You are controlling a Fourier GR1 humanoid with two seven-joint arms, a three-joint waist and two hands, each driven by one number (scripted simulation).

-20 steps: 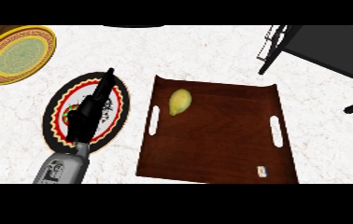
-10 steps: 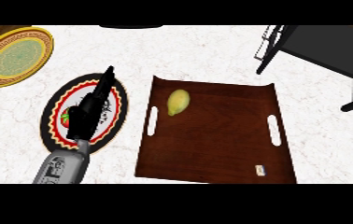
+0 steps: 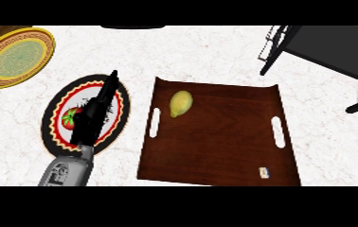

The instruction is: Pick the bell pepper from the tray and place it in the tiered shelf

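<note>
- The bell pepper (image 3: 180, 103) is yellow-green and lies in the brown wooden tray (image 3: 217, 150), in the far left part, near the left handle slot (image 3: 154, 123).
- Its long side runs away from the robot and back — a little tilted, with the wide end far and a bit right, and the thin tip near and a bit left.
- Nothing touches the pepper. It lies alone on the tray floor.
- A small pale tag-like thing (image 3: 264, 172) sits in the near right corner of the tray. I cannot tell what it is.
- The left hand (image 3: 98, 112) hangs over a round plate (image 3: 54, 109) with a red, yellow and black rim, left of the tray. Its fingers are stretched out straight, pointing away from the robot, and hold nothing.
- A red tomato-like thing (image 3: 70, 118) with green on it lies on that plate, just left of the hand.
- A round yellow plate (image 3: 24, 56) with a green middle is at the far left — well apart from the tray.
- The dark tiered shelf (image 3: 318, 44) stands at the far right, beyond the tray's far right corner.
- The right hand does not show.
</note>
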